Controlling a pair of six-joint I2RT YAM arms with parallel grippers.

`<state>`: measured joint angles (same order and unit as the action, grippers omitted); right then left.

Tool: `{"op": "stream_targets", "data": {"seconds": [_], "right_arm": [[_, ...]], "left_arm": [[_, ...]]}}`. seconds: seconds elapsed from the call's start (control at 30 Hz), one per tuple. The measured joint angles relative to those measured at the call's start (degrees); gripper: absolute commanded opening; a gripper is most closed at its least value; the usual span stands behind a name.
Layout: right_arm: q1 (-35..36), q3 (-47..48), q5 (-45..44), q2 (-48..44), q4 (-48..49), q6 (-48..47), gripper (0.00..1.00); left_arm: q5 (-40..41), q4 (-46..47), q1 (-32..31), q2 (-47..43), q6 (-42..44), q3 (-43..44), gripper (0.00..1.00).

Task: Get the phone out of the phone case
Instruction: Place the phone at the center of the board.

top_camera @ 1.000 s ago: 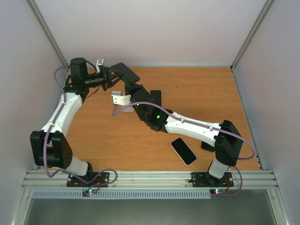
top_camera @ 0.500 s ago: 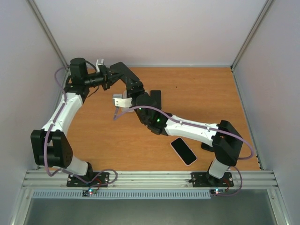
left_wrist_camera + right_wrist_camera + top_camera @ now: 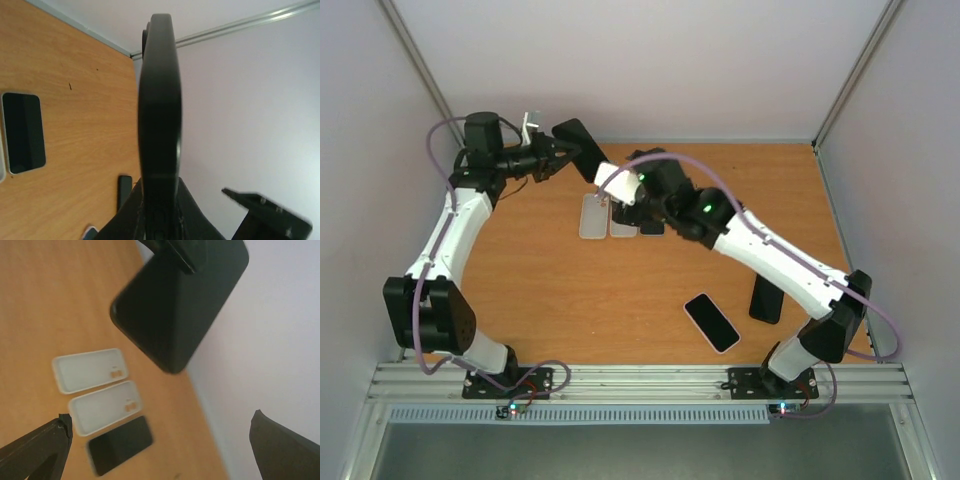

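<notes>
My left gripper (image 3: 552, 155) is shut on a black phone case (image 3: 576, 141) and holds it in the air at the back left, near the wall. In the left wrist view the phone case (image 3: 160, 110) shows edge-on, pinched between the fingers (image 3: 131, 212). From here I cannot tell whether the phone sits inside it. My right gripper (image 3: 618, 192) stands open just right of the case without touching it. In the right wrist view its jaws are spread wide around nothing, and the phone case (image 3: 180, 305) hangs ahead of them, its broad dark face showing.
Two empty white cases (image 3: 592, 215) (image 3: 623, 220) and a black phone (image 3: 652, 222) lie side by side under the right gripper. Nearer the front lie a white-edged phone (image 3: 710, 322) and another black phone (image 3: 767, 298). The back wall (image 3: 720, 70) is close behind both grippers.
The right gripper has opened and swung to the right, uncovering the white cases. The left gripper has closed fully on the black case and shifted it slightly toward the back.
</notes>
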<state>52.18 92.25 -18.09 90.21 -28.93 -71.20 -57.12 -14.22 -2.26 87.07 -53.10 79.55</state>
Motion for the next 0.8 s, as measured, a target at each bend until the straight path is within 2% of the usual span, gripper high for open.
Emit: {"op": "stream_targets", "data": {"seconds": [0.07, 0.23, 0.43, 0.57, 0.73, 0.8], "right_arm": [[-3.5, 4.1, 7.3, -0.3, -7.7, 6.1, 0.98], [-12.4, 9.2, 25.8, -0.5, -19.9, 18.1, 0.99], [-21.5, 12.1, 44.4, -0.5, -27.5, 30.2, 0.98], [-25.0, 12.5, 55.4, -0.7, -27.8, 37.5, 0.98], [-26.7, 9.3, 64.5, -2.0, -24.1, 46.0, 0.84], [-27.0, 7.8, 67.5, -2.6, -22.3, 49.2, 0.71]], "left_arm": [[-0.1, -1.0, -0.2, 0.0, 3.8, 0.5, 0.0], [-2.8, 1.2, -1.7, -0.3, 9.8, -0.7, 0.0], [-7.2, 8.3, -7.7, -2.3, 12.2, -4.6, 0.0], [-9.2, 13.9, -11.6, -3.4, 12.0, -5.5, 0.0], [-10.0, 23.3, -13.9, -4.6, 8.3, -6.6, 0.0], [-10.1, 26.8, -14.3, -4.5, 6.0, -7.1, 0.0]]}}
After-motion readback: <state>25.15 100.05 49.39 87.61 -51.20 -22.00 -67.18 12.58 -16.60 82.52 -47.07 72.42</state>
